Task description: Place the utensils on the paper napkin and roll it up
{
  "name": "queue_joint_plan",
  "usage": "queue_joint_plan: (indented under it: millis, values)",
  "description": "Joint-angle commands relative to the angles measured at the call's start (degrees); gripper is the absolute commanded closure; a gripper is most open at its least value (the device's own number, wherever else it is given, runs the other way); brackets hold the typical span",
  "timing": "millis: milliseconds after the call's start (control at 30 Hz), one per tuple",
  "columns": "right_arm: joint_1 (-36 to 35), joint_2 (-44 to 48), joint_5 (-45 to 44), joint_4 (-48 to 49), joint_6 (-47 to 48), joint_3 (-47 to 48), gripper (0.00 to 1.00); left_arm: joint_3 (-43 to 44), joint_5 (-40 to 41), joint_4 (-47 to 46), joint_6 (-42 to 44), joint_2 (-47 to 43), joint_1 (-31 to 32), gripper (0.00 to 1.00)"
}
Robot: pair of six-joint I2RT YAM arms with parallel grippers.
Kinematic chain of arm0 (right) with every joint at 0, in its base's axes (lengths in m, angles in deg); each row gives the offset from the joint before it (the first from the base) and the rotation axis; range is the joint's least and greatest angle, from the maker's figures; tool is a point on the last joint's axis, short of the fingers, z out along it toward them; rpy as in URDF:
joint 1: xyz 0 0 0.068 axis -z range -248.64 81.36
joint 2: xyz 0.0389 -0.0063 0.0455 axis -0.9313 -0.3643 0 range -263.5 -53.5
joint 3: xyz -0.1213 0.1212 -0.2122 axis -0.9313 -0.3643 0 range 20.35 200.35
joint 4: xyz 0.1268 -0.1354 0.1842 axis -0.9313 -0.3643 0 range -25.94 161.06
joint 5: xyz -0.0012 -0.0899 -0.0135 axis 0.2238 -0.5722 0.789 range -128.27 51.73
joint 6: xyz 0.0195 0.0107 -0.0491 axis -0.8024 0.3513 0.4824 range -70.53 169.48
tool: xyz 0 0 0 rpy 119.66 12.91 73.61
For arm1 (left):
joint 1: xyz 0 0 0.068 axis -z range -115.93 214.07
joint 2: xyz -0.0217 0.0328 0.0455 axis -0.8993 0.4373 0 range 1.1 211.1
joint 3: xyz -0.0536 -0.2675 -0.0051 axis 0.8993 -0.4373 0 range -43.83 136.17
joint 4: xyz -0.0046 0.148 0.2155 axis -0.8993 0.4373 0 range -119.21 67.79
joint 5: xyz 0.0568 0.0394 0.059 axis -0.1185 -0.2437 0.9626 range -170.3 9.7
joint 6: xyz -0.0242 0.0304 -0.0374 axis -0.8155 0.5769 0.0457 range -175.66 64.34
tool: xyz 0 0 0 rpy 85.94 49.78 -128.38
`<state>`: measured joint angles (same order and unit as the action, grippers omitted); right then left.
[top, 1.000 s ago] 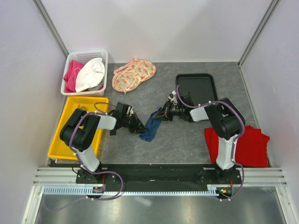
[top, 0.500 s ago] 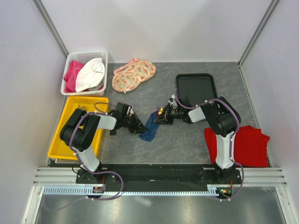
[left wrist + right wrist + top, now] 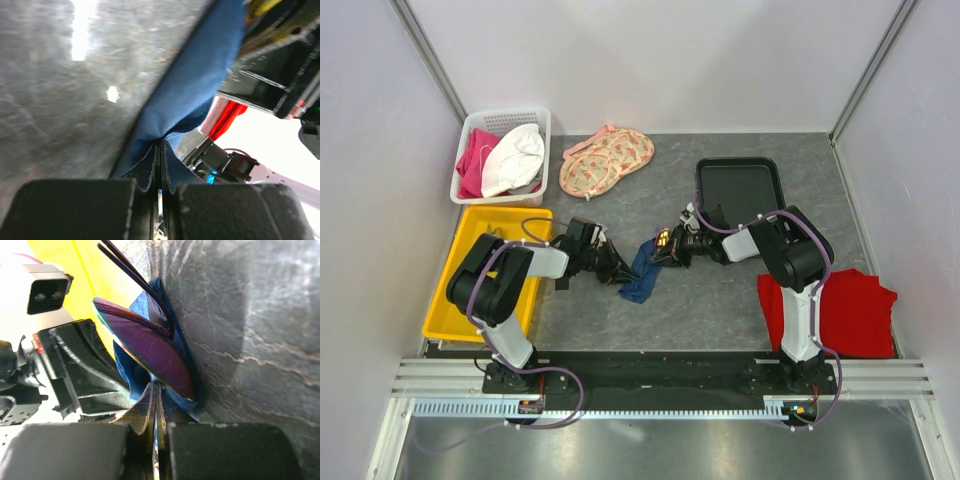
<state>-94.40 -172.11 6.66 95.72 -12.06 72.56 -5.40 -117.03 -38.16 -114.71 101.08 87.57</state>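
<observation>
The dark blue paper napkin [image 3: 642,275] lies folded over on the grey table between my two grippers. My left gripper [image 3: 623,274] is shut on its left edge, and the cloth [image 3: 200,75] runs up from the closed tips [image 3: 161,150]. From the other side my right gripper [image 3: 656,251] is shut on the napkin's [image 3: 131,371] fold, its tips [image 3: 155,390] pinching blue cloth. Inside the fold lie the utensils: a shiny purple-tinted spoon head [image 3: 150,352], with thin dark handles [image 3: 125,267] sticking out past the napkin. In the top view part of the utensils shows by my right gripper's tips.
A black tray [image 3: 740,190] sits behind the right arm. A yellow bin [image 3: 470,285] lies left of the left arm. At the back left stand a white basket [image 3: 470,130] of clothes and a peach floral fabric [image 3: 606,160]. A red cloth [image 3: 850,310] lies at the near right.
My right arm has drawn in a little to the left and its wrist has turned, still pinching the napkin. The left gripper and the napkin have barely moved.
</observation>
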Motion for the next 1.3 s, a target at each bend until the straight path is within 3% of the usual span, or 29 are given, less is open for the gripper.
queue_joint_plan:
  millis: [0,467,867,1067,1267]
  values:
    - [-0.1,-2.3,-3.6,-3.5,1.9,0.5,1.00,2.0,-3.2,-1.9,-1.2,-3.0,0.0,0.98]
    - [-0.2,-2.2,-6.2,-7.2,2.7,1.4,1.00,2.8,-7.8,-8.4,-5.9,-4.1,4.0,0.98]
    - [-0.3,-1.9,-6.9,-7.8,2.4,1.1,1.00,3.3,-6.4,-13.5,-8.3,3.4,7.3,0.98]
    - [-0.3,-1.6,-7.0,-7.9,2.0,1.0,1.00,3.7,-3.4,-12.6,-7.0,5.6,8.2,0.98]
    - [-0.5,-1.2,-6.8,-7.7,1.4,1.0,1.00,5.7,1.4,-3.8,-3.1,7.1,8.6,0.98]
